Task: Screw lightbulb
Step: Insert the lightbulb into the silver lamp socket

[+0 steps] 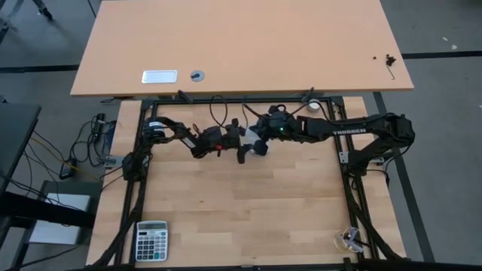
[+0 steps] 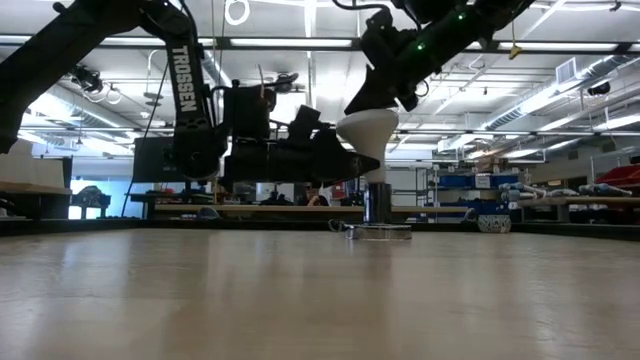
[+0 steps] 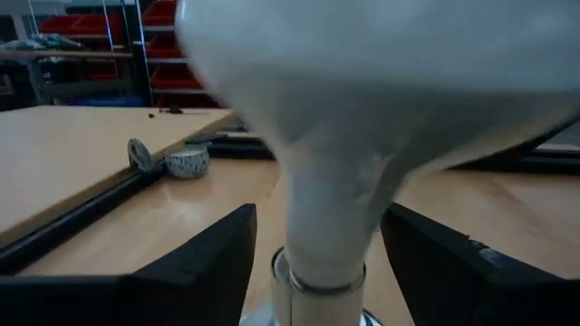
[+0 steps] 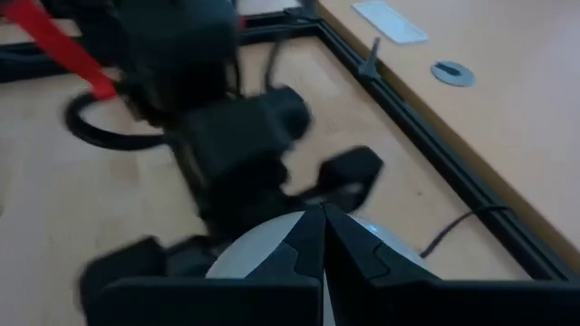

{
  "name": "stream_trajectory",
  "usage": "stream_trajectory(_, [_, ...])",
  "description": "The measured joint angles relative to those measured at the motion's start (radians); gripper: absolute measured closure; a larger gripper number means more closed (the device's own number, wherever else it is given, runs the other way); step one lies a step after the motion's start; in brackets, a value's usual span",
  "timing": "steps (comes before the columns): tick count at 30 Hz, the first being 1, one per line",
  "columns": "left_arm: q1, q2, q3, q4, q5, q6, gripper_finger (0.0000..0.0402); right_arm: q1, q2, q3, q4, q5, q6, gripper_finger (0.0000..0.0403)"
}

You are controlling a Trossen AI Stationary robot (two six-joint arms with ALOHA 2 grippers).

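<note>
The lightbulb stands upright over the far middle of the counter, dome up, its narrow neck running down into the round metal socket that sits on the wood. In the left wrist view the bulb fills the picture, its silvery collar sitting in the socket's mouth.

The left hand comes in level from the left, its two dark fingers spread wide on either side of the bulb's neck, clear of the glass and holding nothing.

The right hand comes down from above on the right and sits on top of the dome, fingers pressed together tip to tip; in the right wrist view they meet in a closed point just over the white glass. It has no grip around the bulb.

On the near left of the counter lies a calculator. At the near right corner sits a small clear item, too small to make out.
</note>
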Motion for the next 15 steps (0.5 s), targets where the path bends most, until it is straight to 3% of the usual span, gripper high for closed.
stream_trajectory(15, [0.000,-0.038,-0.048,0.022,0.010,-0.011,0.0158,-0.012,-0.038,-0.005,-0.084,0.009,0.008,0.0391])
